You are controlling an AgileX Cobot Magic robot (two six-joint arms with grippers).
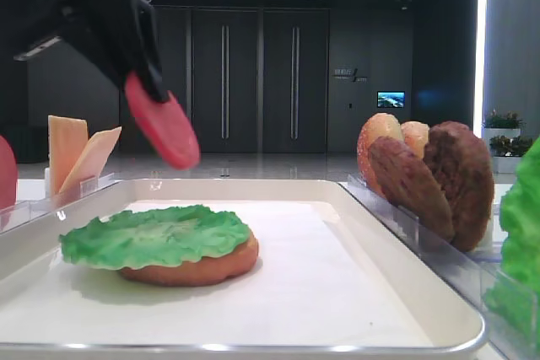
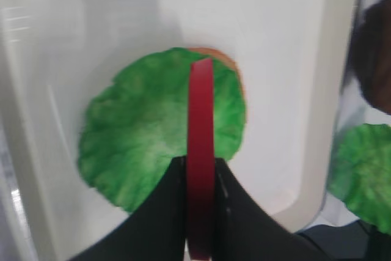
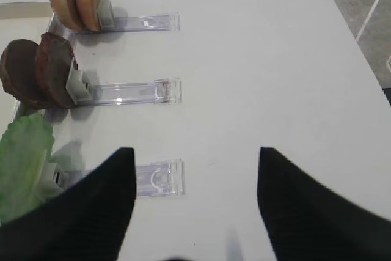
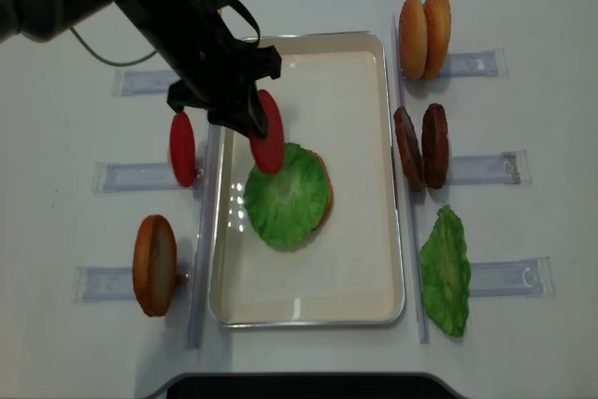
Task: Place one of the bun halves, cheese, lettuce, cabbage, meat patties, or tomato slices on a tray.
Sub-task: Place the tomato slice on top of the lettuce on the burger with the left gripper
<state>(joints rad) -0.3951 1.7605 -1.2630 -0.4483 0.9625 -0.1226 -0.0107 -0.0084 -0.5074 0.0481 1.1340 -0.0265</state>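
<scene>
Working from the left of the overhead view, you are passing a bun half standing on edge in its clear holder on the white counter, then a spare tomato slice upright in the next holder along, just outside the tray. Next you are coming to your left gripper, whose fingers are clamping a second tomato slice edge-on, tilted, in the air above the far-left part of the tray. Just in front of it, the lettuce is lying flat on a bun half that is resting on the tray liner; the left wrist view is showing the red disc overlapping the green leaf, and the low side view is showing clear air between slice and leaf. You are, by the look of it, in the carry-and-place step, with the slice still short of its target and not yet set down. The next move is probably calling for a descent and a tilt toward flat, then a release onto the leaf. Further right, past the tray rim, two bun halves, two meat patties and another lettuce leaf are waiting in their holders. Your right gripper is hovering with fingers spread wide and empty over the bare counter beside those holders.
</scene>
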